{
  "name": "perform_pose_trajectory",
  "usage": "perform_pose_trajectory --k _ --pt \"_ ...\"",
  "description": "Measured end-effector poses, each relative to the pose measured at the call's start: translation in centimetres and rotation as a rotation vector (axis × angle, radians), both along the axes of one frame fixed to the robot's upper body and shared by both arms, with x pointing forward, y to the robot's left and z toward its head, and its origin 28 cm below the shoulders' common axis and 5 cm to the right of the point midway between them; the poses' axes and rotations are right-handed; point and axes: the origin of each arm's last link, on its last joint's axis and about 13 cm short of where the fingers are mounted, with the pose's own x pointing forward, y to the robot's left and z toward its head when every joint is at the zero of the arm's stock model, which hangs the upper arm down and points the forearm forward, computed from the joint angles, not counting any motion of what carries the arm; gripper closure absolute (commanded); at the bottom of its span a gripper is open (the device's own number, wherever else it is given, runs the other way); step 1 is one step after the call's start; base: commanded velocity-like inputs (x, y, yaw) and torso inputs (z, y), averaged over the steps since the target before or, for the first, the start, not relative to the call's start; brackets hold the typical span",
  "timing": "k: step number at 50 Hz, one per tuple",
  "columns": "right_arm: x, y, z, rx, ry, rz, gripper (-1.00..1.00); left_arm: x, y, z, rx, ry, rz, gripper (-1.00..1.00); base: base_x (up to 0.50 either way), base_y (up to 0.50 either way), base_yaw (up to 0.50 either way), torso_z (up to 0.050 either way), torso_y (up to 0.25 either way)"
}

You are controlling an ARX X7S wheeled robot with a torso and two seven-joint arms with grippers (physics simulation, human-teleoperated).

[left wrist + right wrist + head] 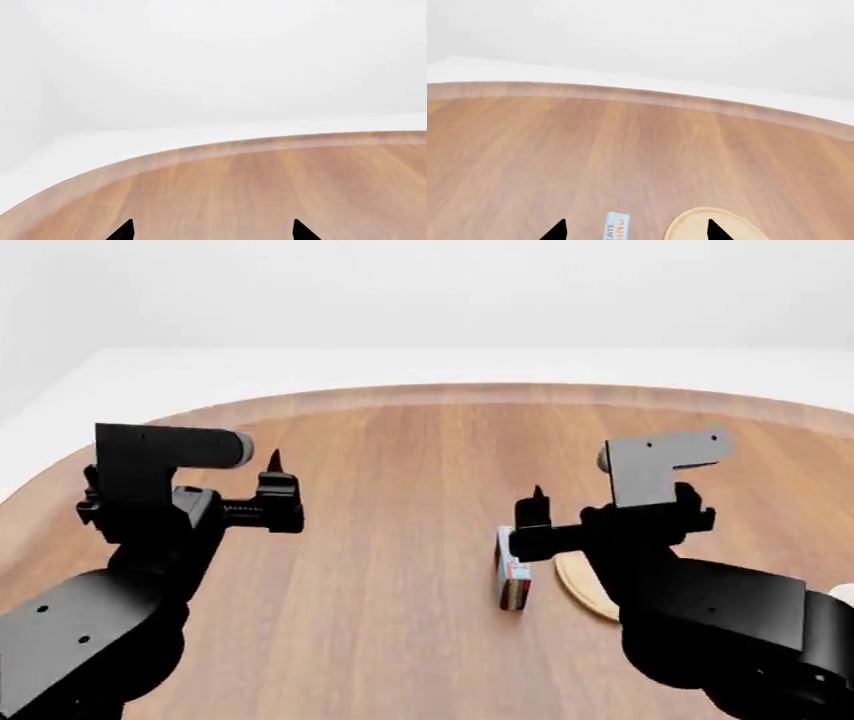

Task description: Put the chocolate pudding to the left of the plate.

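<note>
The chocolate pudding (pixel 511 571) is a small carton standing on edge on the wooden table, dark brown and red with a blue-grey top edge (pixel 616 226). Directly to its right lies the plate (pixel 577 585), a tan disc partly hidden by my right arm; its rim also shows in the right wrist view (pixel 687 229). My right gripper (pixel 537 508) hangs open just above the carton, and in its wrist view (pixel 635 231) the carton's top edge sits between the spread fingertips, untouched. My left gripper (pixel 276 475) is open and empty over bare wood at the left (pixel 213 232).
The round wooden table (pixel 400 450) has its curved far edge (pixel 220 149) ahead, with white floor beyond. A small white object (pixel 842 592) peeks out at the right border behind my right arm.
</note>
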Motion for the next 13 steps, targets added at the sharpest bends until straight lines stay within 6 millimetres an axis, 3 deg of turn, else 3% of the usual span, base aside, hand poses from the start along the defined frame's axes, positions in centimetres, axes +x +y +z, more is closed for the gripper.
perform_pose_trajectory --k 13 --pt "-5.9 -0.7 -3.8 0.018 -0.170 0.002 -1.00 -5.3 -0.1 -3.6 -0.007 -0.128 0.025 -1.00 0.00 0.00 0.00 0.000 0.250"
